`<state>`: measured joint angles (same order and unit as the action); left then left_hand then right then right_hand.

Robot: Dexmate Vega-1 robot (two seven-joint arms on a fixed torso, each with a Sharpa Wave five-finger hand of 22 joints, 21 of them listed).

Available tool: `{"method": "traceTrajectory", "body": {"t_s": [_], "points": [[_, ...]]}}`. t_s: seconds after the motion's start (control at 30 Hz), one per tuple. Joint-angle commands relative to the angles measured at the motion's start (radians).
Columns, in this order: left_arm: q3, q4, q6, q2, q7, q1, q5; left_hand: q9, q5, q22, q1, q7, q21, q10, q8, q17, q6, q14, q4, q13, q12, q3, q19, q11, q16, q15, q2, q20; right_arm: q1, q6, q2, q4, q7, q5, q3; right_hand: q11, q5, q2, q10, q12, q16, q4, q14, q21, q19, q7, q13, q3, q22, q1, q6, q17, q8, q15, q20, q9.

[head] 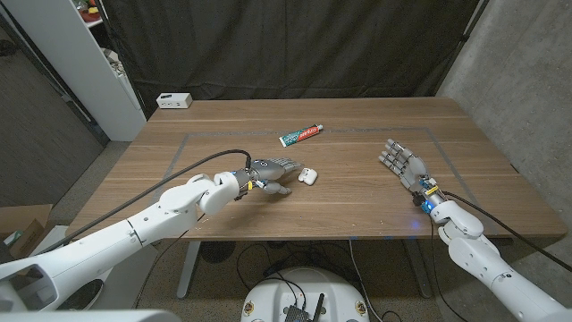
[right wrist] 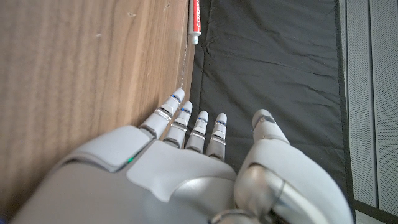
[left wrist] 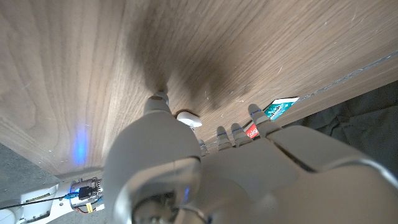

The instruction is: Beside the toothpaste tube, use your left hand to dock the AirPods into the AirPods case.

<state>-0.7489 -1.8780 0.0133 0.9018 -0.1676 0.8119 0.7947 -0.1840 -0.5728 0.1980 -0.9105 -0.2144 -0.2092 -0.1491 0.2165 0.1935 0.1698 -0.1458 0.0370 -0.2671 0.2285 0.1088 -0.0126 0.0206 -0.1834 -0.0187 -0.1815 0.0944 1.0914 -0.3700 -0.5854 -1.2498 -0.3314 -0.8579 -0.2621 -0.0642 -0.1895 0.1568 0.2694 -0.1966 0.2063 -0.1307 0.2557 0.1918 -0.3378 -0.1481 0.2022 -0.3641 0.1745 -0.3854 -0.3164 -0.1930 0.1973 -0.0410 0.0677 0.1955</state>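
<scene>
Reaching in from the lower left of the frame: left hand (head: 268, 170), fingers (head: 284, 165) extending toward the AirPods case (head: 307, 176), holding nothing. Sitting mid-frame on the counter (head: 357, 192), just beside those fingers: small white case, probably light, hard and slippery; likely best pinching its sides. Waiting at right: right hand (head: 405, 166), fingers spread. Lying farther back, upper centre: toothpaste tube (head: 300, 136).

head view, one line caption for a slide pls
Left hand reaching beside the AirPods case, toothpaste tube behind, right hand open.
</scene>
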Motion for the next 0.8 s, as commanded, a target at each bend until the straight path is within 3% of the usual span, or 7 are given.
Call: {"method": "traceTrajectory", "body": {"t_s": [0.03, 0.37, 0.53, 0.6, 0.73, 0.8], "points": [[0.012, -0.003, -0.055, 0.0, -0.03, -0.004, 0.002, -0.001, 0.007, 0.002, -0.001, -0.006, 0.004, -0.016, 0.001, 0.001, 0.162, -0.016, -0.006, -0.001, -0.005, 0.001, -0.016, -0.004, 0.004, 0.004, 0.003, 0.0, 0.014, -0.04, 0.02, 0.008, 0.002, -0.003, 0.003, -0.001, -0.003, 0.002, 0.009, -0.005, 0.007, 0.002, -0.001, 0.006, -0.003, 0.002, 0.002, -0.007, 0.002, 0.011, -0.003, -0.001, -0.001, -0.056, 0.01, -0.001], [0.016, -0.015, -0.061, 0.003, -0.08, -0.003, 0.01, -0.002, 0.009, 0.002, 0.004, -0.004, 0.003, -0.015, 0.002, 0.002, 0.147, -0.018, -0.016, -0.002, -0.003, -0.001, -0.018, -0.005, 0.0, 0.005, -0.003, -0.001, 0.028, -0.057, 0.021, 0.003, 0.001, -0.003, 0.006, 0.002, -0.003, 0.002, 0.009, -0.005, 0.008, 0.002, 0.0, 0.006, -0.002, 0.001, 0.002, -0.007, 0.002, 0.011, -0.003, -0.002, -0.001, -0.054, 0.01, -0.001], [0.018, -0.022, -0.054, 0.004, -0.109, -0.004, 0.016, -0.009, 0.026, -0.002, 0.005, -0.001, -0.008, -0.003, 0.077, -0.005, -0.144, -0.009, -0.055, 0.004, 0.013, -0.005, -0.004, -0.004, -0.008, 0.005, 0.004, -0.003, 0.033, -0.06, 0.023, 0.001, 0.003, -0.007, 0.008, 0.003, -0.003, 0.002, 0.008, -0.005, 0.007, 0.002, -0.001, 0.007, -0.002, 0.001, 0.002, -0.007, 0.002, 0.011, -0.004, -0.002, -0.001, -0.055, 0.011, -0.001], [0.02, -0.027, -0.049, 0.006, -0.116, -0.003, 0.02, -0.009, 0.028, -0.003, 0.005, -0.001, -0.008, -0.003, 0.083, -0.006, -0.175, -0.01, -0.058, 0.005, 0.014, -0.004, -0.004, -0.006, -0.007, 0.003, 0.006, -0.003, 0.033, -0.063, 0.024, 0.003, 0.002, -0.006, 0.008, 0.003, -0.003, 0.001, 0.008, -0.005, 0.007, 0.002, -0.001, 0.007, -0.002, 0.002, 0.002, -0.007, 0.002, 0.011, -0.004, -0.002, -0.001, -0.055, 0.011, -0.001], [0.026, -0.034, -0.036, 0.006, -0.127, -0.001, 0.025, -0.008, 0.038, -0.004, 0.01, -0.002, -0.008, 0.0, 0.119, -0.007, -0.353, -0.009, -0.079, 0.011, 0.017, 0.006, -0.005, -0.006, -0.008, -0.001, 0.012, -0.003, 0.032, -0.066, 0.025, 0.008, 0.0, -0.008, 0.009, 0.003, -0.003, 0.001, 0.008, -0.005, 0.008, 0.003, -0.001, 0.007, -0.002, 0.001, 0.002, -0.007, 0.002, 0.013, -0.004, -0.002, -0.001, -0.056, 0.011, -0.001], [0.026, -0.034, -0.034, 0.004, -0.128, -0.003, 0.029, -0.008, 0.039, -0.004, 0.009, -0.003, -0.008, -0.002, 0.12, -0.007, -0.365, -0.007, -0.081, 0.011, 0.017, 0.007, -0.005, -0.004, -0.008, -0.002, 0.013, -0.005, 0.031, -0.064, 0.026, 0.01, -0.001, -0.01, 0.01, 0.003, -0.003, 0.001, 0.009, -0.005, 0.008, 0.003, -0.002, 0.007, -0.002, 0.001, 0.002, -0.007, 0.002, 0.013, -0.003, -0.002, -0.001, -0.055, 0.011, -0.001]]}}
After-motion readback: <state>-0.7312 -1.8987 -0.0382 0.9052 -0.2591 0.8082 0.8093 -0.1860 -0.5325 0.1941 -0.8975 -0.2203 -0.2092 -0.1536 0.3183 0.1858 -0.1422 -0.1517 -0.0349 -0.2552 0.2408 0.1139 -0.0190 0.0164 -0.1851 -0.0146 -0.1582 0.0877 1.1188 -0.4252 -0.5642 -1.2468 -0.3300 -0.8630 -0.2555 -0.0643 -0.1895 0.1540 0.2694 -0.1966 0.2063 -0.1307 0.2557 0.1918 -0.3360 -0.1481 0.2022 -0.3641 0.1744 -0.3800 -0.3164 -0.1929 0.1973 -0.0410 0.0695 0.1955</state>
